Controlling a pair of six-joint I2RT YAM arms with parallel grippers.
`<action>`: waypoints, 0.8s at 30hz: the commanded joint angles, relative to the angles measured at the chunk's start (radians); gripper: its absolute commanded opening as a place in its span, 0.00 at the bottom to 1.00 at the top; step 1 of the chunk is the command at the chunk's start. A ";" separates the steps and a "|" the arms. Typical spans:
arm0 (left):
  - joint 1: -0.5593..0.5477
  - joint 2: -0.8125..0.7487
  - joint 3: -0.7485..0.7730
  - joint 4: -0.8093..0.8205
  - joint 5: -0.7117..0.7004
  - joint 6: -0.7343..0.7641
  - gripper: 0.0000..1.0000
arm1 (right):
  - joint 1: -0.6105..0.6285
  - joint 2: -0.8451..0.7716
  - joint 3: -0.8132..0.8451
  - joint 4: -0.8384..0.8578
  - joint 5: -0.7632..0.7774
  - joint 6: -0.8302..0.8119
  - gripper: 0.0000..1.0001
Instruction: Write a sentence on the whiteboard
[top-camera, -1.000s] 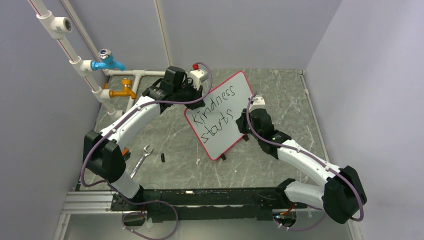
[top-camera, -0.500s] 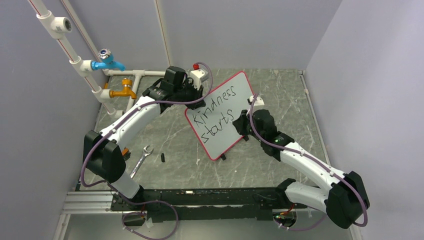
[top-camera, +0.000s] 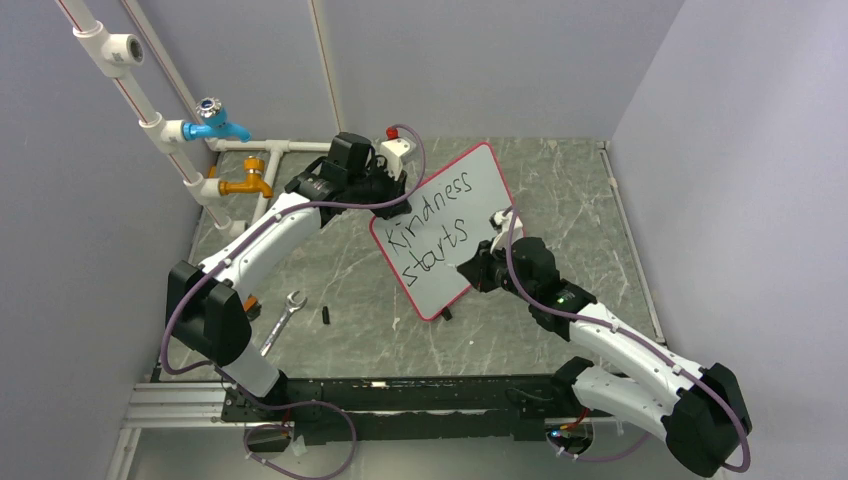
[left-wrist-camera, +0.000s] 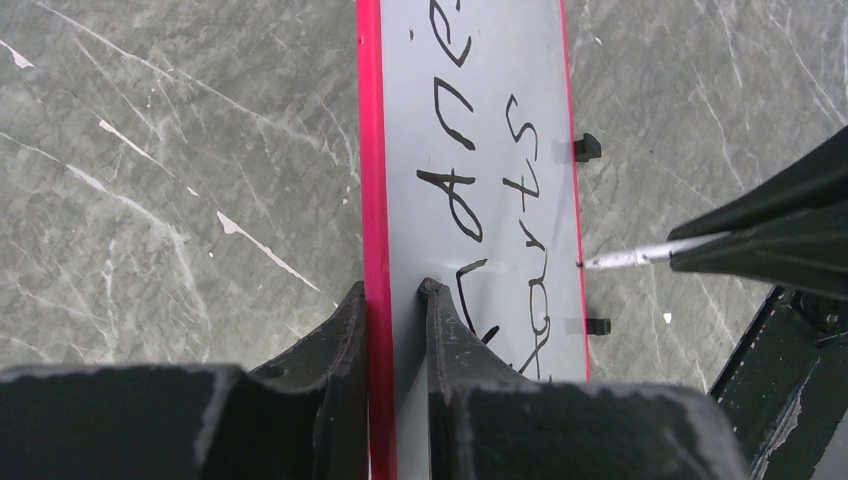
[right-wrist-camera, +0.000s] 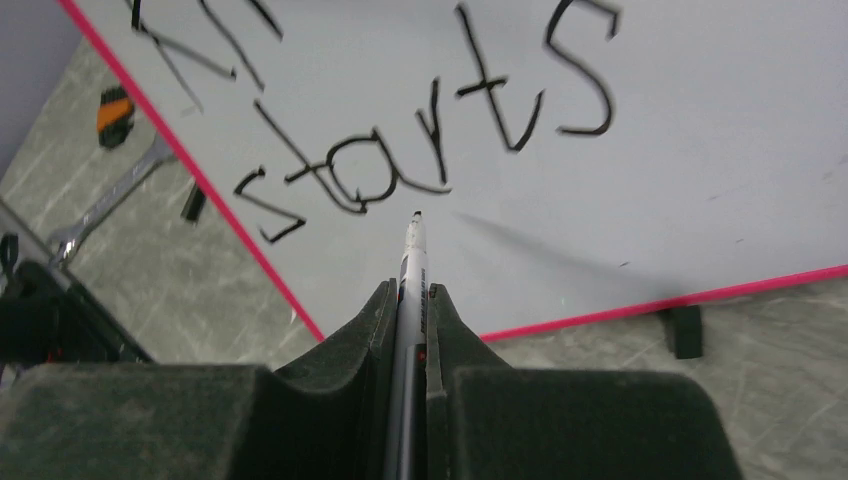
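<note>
We look down on a grey-green marbled table (top-camera: 565, 185) boxed in by plain lavender walls (top-camera: 470, 60) on three sides. White pipes (top-camera: 152, 122) climb its far left corner, carrying a blue tap (top-camera: 216, 126) above a brass-coloured tap (top-camera: 247, 185). An aluminium rail (top-camera: 170, 405) lines the near edge.

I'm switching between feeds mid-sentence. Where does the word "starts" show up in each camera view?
Top external: "starts" is the second line, mid-board, slanting up to the right.
Left wrist: it runs vertically along the board's right side, its lower end hidden behind the left end effector.
Right wrist: upper centre, just above the marker tip.
Shared landmark: the whiteboard's red rim.
</note>
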 joint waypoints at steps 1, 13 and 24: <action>-0.024 0.001 -0.041 -0.112 -0.135 0.131 0.00 | 0.052 -0.017 -0.027 0.075 -0.067 -0.037 0.00; -0.021 0.017 -0.039 -0.119 -0.157 0.128 0.00 | 0.196 0.042 -0.078 0.166 -0.059 -0.052 0.00; -0.022 0.025 -0.041 -0.121 -0.167 0.129 0.00 | 0.206 0.126 -0.076 0.182 -0.052 -0.062 0.00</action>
